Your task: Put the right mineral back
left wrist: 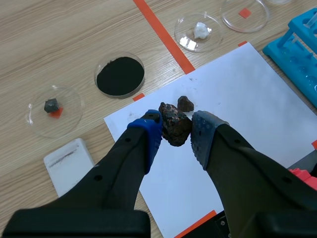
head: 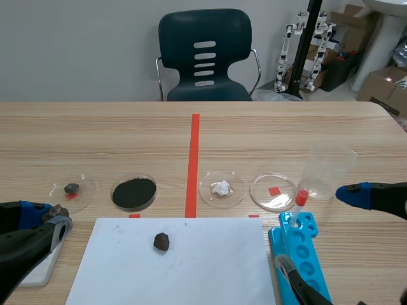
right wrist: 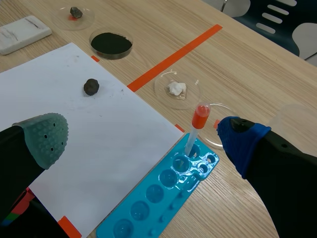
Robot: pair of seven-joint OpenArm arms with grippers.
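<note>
Scene view: a small brown stone lies on white paper on the worktop, and a clear dish sits beyond the paper's right corner

Left wrist view: the left gripper is clenched on a dark rock above the paper, with the stone just ahead

Right wrist view: the right gripper is spread wide, grasping nothing, over a blue tray

I see a rough, matt dark rock, clear glossy plastic dishes, a matt white paper sheet, a glossy blue plastic rack and a wood-grain table.
</note>
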